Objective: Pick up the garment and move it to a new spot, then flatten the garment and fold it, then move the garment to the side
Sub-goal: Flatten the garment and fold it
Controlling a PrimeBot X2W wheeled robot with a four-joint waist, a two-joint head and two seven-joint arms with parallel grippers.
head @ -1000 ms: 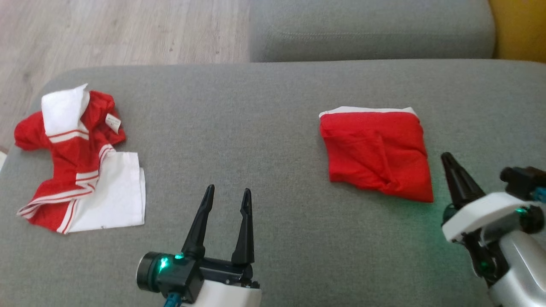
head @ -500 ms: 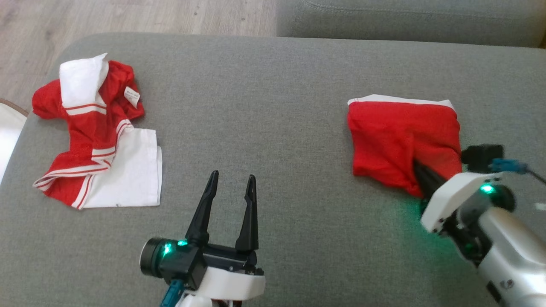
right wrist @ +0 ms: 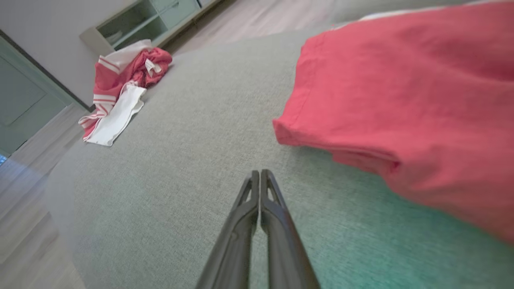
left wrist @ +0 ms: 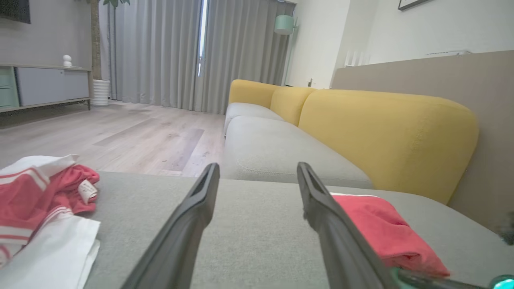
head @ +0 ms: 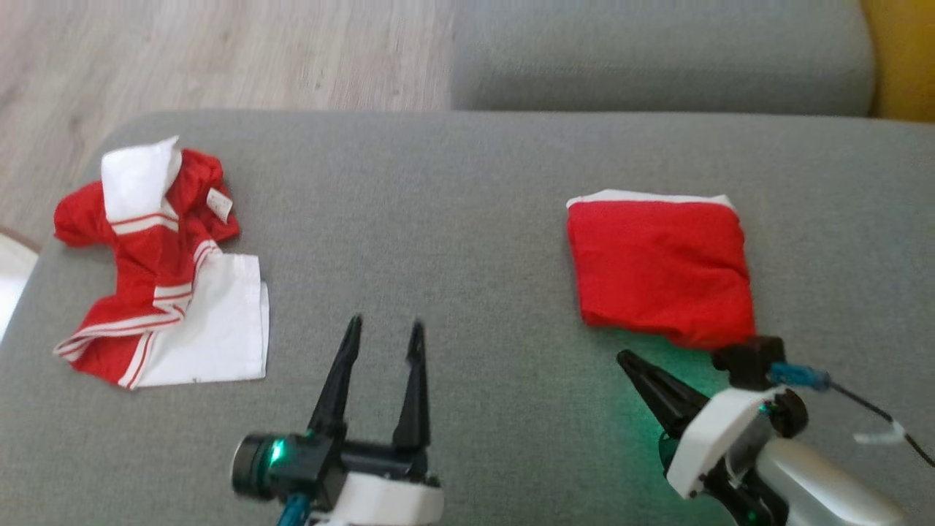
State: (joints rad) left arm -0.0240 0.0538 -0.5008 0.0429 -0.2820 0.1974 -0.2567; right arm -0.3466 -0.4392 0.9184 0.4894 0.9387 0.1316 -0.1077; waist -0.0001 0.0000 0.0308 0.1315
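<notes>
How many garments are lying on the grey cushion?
2. The folded red garment lies at the right of the cushion; the crumpled red-and-white garment at its left end. None seems hidden.

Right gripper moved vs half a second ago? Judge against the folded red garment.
Yes. The right gripper was on the folded red garment's near right corner. Now it is shut and clear of the cloth, in front of the garment's near edge and shifted to the robot's left.
</notes>
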